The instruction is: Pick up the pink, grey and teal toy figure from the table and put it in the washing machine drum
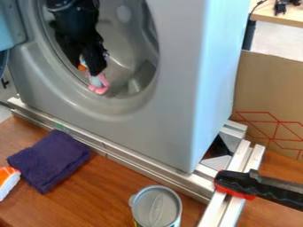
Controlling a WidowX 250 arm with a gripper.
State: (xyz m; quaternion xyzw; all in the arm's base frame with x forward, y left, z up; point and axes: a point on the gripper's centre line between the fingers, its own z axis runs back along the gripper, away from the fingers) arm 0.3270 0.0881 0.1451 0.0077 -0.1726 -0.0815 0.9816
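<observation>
1. The black gripper (95, 73) hangs inside the round drum (127, 57) of a grey front-loading machine (172, 111), pointing down near the lower part of the opening; how far it is open cannot be told.
2. A small toy (98, 84) is right at its tips, within the opening — pink at the bottom, pale blue and white above, with a bit of orange beside the gripper; its upper part is hidden, and whether it is gripped cannot be told.
3. The machine stands behind metal rails (136, 162); a black-and-red clamp (237, 184) lies across them at the right.
4. On the wooden table (106, 195), a folded dark purple cloth (50, 159) lies in front of the rails; an orange-and-white thing (7, 179) is beside it, cut off by the left edge.
5. Nearer the camera stands a can (157, 207), its silver top closed — contents hidden; only a sliver of coloured label shows, too little to read.
6. Behind, at the right, brown cardboard (269, 88) bears red printed lines.
</observation>
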